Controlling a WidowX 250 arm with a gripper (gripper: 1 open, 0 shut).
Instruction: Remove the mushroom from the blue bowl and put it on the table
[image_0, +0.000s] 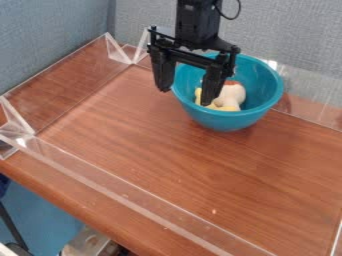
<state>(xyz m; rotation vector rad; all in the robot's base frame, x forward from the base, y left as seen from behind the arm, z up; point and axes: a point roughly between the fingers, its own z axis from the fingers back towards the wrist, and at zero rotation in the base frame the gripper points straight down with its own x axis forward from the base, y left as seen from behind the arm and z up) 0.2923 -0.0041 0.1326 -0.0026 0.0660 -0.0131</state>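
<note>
One open claw (187, 88) hangs at the blue bowl (230, 118). Reaching the mushroom (233, 94) seems underway; next, straddle and grip it.

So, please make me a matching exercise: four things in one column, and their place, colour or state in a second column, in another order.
1. mushroom
2. table
3. pincer
4. blue bowl

A. black, fingers spread apart
B. standing upright, holding things
C. inside a round container
D. reddish-brown, under everything else listed

Pairs: 1-C, 2-D, 3-A, 4-B
</note>
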